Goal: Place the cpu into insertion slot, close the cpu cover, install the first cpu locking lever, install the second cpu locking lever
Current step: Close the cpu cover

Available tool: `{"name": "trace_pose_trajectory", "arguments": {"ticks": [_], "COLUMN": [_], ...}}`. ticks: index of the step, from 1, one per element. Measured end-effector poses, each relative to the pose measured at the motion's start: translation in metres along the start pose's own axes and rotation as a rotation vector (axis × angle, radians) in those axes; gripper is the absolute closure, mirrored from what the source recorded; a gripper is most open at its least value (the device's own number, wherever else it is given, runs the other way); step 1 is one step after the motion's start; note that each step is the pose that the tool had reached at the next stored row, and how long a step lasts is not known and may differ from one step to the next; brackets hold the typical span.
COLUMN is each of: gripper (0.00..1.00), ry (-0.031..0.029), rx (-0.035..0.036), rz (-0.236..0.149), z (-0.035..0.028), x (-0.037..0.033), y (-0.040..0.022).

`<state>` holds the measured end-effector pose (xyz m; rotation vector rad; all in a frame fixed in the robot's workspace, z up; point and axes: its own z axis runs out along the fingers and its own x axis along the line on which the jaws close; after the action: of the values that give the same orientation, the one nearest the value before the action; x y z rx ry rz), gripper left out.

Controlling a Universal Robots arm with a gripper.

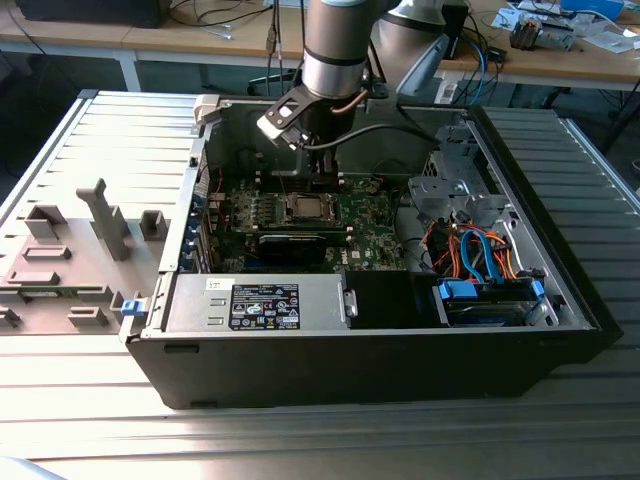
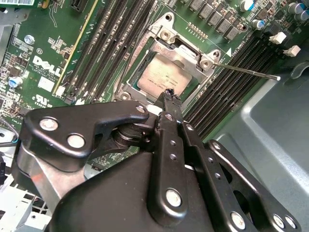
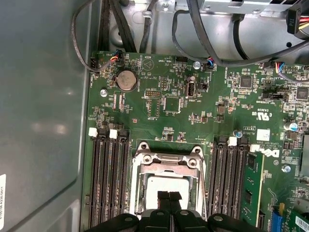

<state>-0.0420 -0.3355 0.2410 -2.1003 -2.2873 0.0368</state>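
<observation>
The cpu lies flat in the insertion slot, its silver-grey face up, in both wrist views. The cpu cover, a silver frame, lies down around it. A thin metal locking lever sticks out sideways from the socket's corner over the memory slots. My gripper hovers right over the cpu's edge with its black fingertips together and nothing between them. In the exterior view the arm reaches down into the open computer case, the gripper just above the socket.
Long black memory slots flank the socket on both sides. A long black card, the power supply and a drive cage with blue and orange cables crowd the case. Grey fixtures stand at the exterior view's left.
</observation>
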Motion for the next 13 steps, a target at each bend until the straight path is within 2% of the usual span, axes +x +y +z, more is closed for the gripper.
{"name": "trace_pose_trajectory", "arguments": {"ticks": [13], "gripper": [0.89], "ry": [0.0000], "rx": [0.0000], "rz": [0.000], "z": [0.0016], "x": [0.0003], "y": [-0.0041]}}
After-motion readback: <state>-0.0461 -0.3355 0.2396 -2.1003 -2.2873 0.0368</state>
